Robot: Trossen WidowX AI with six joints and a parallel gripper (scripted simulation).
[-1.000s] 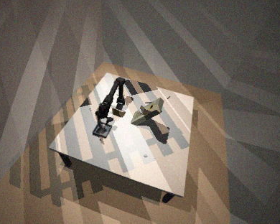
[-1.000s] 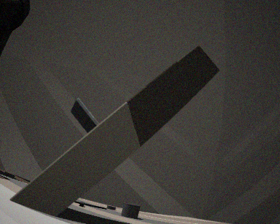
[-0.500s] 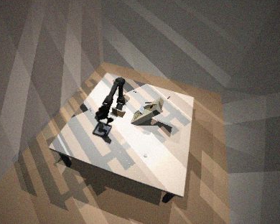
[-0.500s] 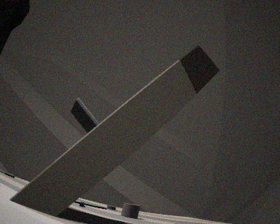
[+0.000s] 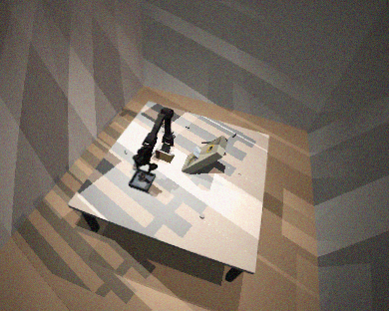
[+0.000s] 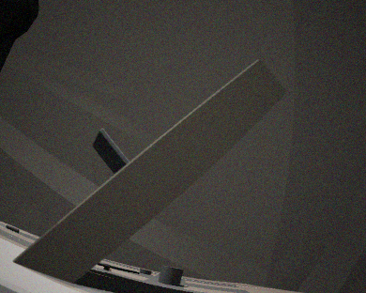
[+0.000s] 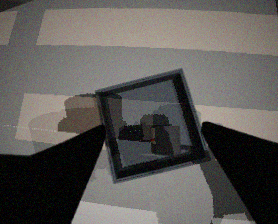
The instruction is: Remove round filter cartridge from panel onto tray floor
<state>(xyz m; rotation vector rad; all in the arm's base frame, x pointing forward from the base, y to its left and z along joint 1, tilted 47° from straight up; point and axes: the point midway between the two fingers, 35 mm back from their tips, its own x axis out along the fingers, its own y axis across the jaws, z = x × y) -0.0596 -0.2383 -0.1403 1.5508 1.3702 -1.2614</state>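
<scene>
The dark-rimmed square tray [image 5: 133, 183] [image 7: 140, 83] lies on the table left of the panel. On its floor lies a small grey and dark blocky thing with a red spot, the filter cartridge [image 7: 159, 133] [image 5: 142, 176]; its shape is blurred. My gripper [image 7: 152, 127] [image 5: 146, 169] hangs above the tray, open, with a black finger on each side of it and nothing between them. The pale slanted service panel [image 5: 206, 155] [image 6: 161, 167] stands at mid-table, well to the right of the arm.
A small tan box [image 5: 164, 155] [image 7: 82, 114] stands beside the tray near the arm's base. A thin rod [image 5: 208, 141] lies on the table behind the panel. A small white bit [image 5: 201, 216] lies near the table's front. A short grey cylinder [image 6: 171, 275] stands by the panel's foot.
</scene>
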